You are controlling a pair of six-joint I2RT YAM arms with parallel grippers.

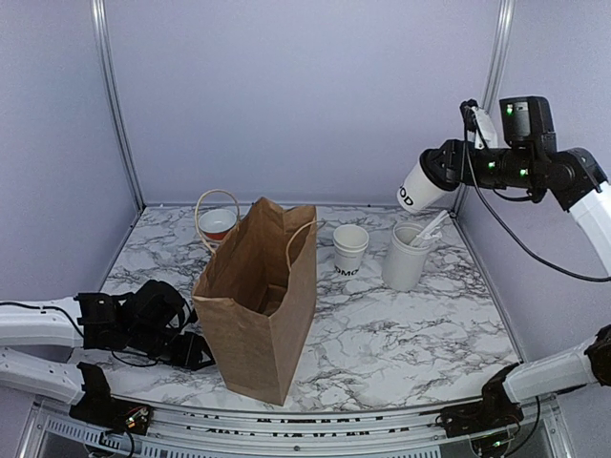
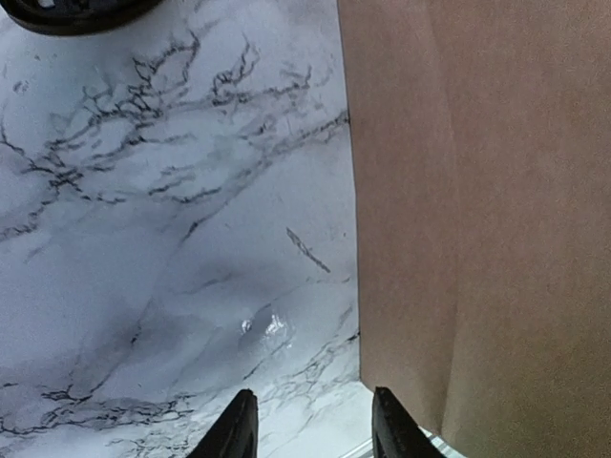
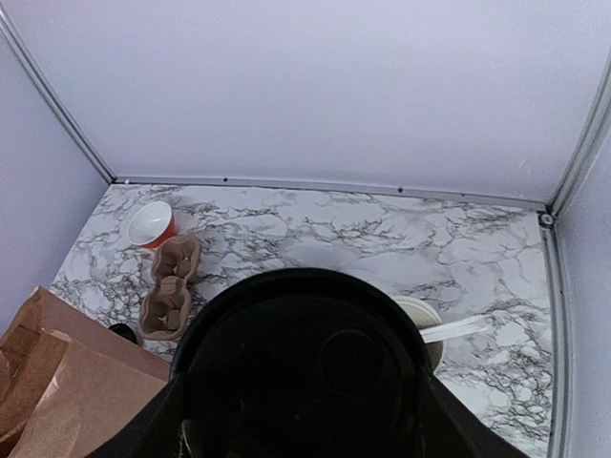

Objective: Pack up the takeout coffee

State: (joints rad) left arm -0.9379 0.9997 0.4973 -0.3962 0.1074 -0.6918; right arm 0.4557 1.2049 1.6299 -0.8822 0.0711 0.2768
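Marbled desk (image 1: 401,334) carries a brown paper bag (image 1: 256,315) at frame centre, standing upright with its mouth open to the top. The right arm is raised at upper right of the top view, and the right tool (image 1: 437,176) is clamped on the takeout coffee (image 1: 416,189), held in the air well above the desk. The cup is tilted, its long axis running from the tool down toward lower left, base leading and lid end at the tool. The fingers are mostly hidden, so the exact grip spot is a guess. Key relation: the bag mouth lies to the lower left of the cup and below it. The carry likely has to go left and toward the frame bottom, and the cup be set upright, before lowering. In the right wrist view the black lid (image 3: 301,372) fills bottom centre, with the bag at lower left. The left tool (image 1: 191,351) sits low at the bag's left side, fingers apart, holding nothing. It is nearer the bag but not the cup. A lidless cup (image 1: 350,250) and a tumbler (image 1: 404,258) stand right of the bag.
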